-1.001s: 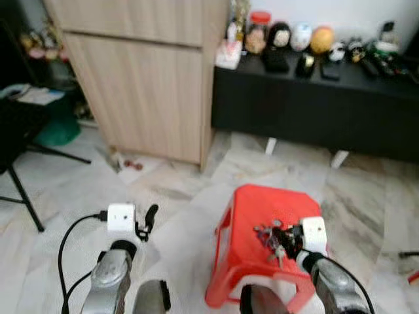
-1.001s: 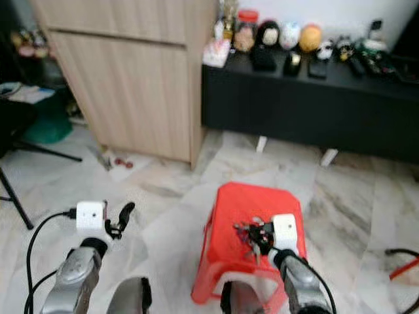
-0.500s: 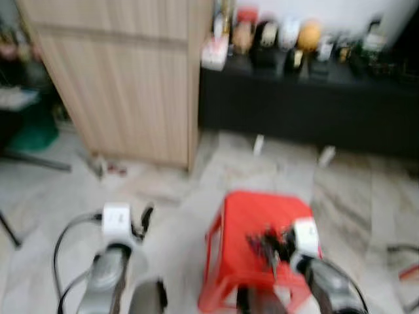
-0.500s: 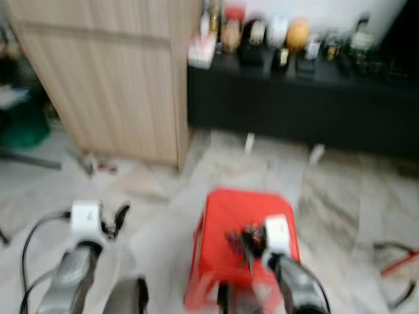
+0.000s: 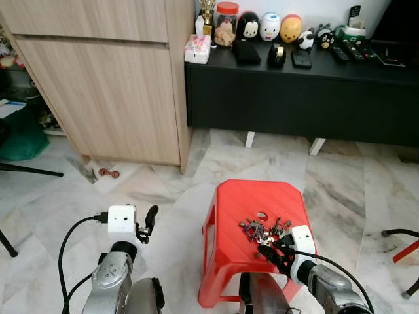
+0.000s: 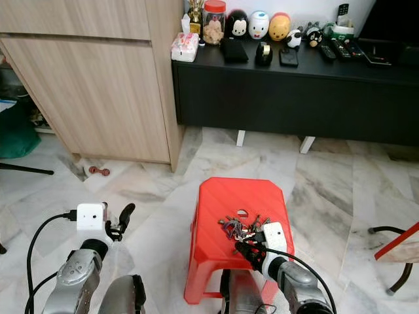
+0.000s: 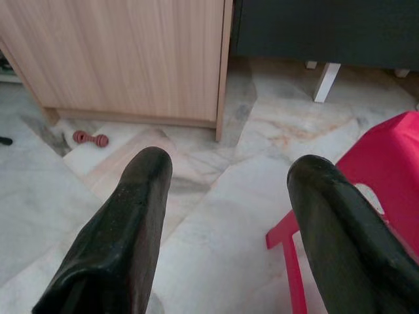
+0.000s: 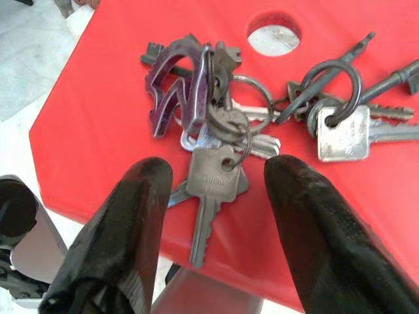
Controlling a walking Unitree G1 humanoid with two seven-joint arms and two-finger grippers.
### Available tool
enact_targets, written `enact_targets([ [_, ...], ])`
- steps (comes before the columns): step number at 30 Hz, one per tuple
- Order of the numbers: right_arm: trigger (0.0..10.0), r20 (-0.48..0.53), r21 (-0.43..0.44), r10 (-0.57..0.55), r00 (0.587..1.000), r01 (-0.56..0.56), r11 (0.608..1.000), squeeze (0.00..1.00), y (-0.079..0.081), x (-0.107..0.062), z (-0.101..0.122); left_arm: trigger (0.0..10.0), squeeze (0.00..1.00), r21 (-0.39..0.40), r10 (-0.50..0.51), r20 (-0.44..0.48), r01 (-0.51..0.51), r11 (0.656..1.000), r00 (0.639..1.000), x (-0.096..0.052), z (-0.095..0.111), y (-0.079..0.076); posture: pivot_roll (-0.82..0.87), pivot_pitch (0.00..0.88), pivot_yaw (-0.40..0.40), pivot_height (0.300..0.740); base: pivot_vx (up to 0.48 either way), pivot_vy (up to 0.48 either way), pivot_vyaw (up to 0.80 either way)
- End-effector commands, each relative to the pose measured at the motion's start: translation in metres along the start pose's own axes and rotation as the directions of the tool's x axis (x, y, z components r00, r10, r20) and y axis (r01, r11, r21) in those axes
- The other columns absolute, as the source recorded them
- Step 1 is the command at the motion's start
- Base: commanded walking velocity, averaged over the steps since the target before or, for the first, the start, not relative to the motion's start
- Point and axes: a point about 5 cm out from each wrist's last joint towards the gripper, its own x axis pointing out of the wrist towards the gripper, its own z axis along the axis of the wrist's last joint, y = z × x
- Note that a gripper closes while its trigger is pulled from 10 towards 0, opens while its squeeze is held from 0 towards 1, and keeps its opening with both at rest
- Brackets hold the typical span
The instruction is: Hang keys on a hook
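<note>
keys [image 8: 216, 140] lie flat on the red stool [image 5: 239, 209], a bunch w/ purple carabiner, just ahead of the right gripper [image 8: 216, 196]. its fingers [image 8: 124, 222] are spread wide, gripping nothing, one tip either side of the nearest key. that key's long axis runs along the fingers, blade pointing back toward the wrist. a second ring of keys [image 8: 357, 118] sits off to one side, blades pointing sideways away from the bunch. left gripper [image 7: 226, 216] hangs over the marble floor [image 5: 59, 203], fingers apart, empty.
</note>
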Motion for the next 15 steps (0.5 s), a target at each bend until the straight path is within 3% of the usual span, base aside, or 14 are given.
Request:
enact_targets([
  [1, 10.0, 0.023, 0.008, -0.003, 1.0, 0.003, 1.0, 0.0, -0.003, 0.0, 0.006, 10.0, 0.0, 0.003, 0.004, -0.004, -0.004, 1.0, 1.0, -0.002, 0.001, 0.0, -0.08, 0.131, -0.077, 0.598, 0.0, 0.0, 0.0],
  [15, 10.0, 0.059, -0.009, 0.036, 0.998, -0.036, 0.999, 0.0, 0.003, 0.011, 0.031, 10.0, 0.0, 0.014, 0.006, 0.0, -0.006, 1.0, 1.0, -0.005, 0.001, 0.0, -0.06, 0.143, -0.086, 0.598, 0.0, 0.0, 0.0],
])
